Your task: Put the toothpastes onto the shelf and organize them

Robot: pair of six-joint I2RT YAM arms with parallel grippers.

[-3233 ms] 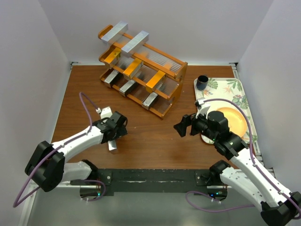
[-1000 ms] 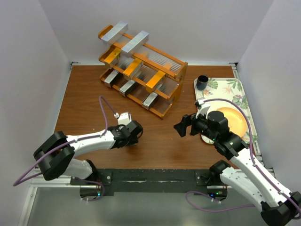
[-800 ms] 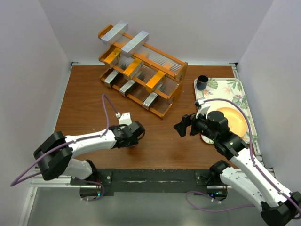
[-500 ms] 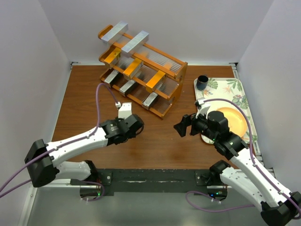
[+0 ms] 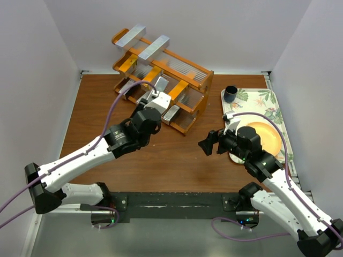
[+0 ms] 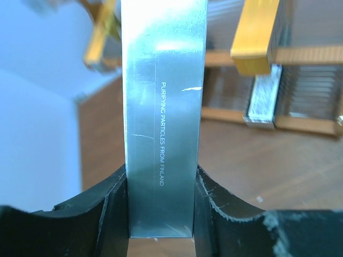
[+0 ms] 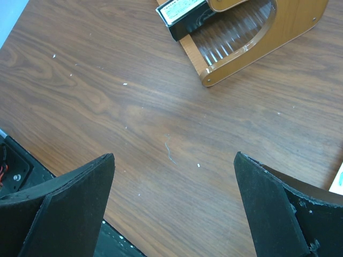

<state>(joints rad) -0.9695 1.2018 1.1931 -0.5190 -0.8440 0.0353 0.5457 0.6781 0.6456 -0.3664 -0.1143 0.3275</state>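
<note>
My left gripper (image 5: pixel 159 95) is shut on a silver toothpaste carton (image 6: pixel 163 107), which sits upright between the black fingers (image 6: pixel 107 214) in the left wrist view. It holds the carton (image 5: pixel 162 83) up in front of the wooden shelf (image 5: pixel 188 124), near the middle tier. The shelf carries two silver cartons (image 5: pixel 154 47) on top, three orange ones (image 5: pixel 178 91) in the middle and three silver ones (image 5: pixel 171 112) below. My right gripper (image 5: pixel 206 144) hangs open over bare table, nothing between its fingers (image 7: pixel 69 209).
A leaf-patterned tray (image 5: pixel 273 107) lies at the right with a yellow plate (image 5: pixel 265 136) and a dark cup (image 5: pixel 230 93) on it. The shelf's right end panel (image 7: pixel 278 32) shows in the right wrist view. White walls close in the table on three sides.
My left arm has lifted the silver carton from the near table and swung it forward and right, up to the shelf. The right arm has not moved.
</note>
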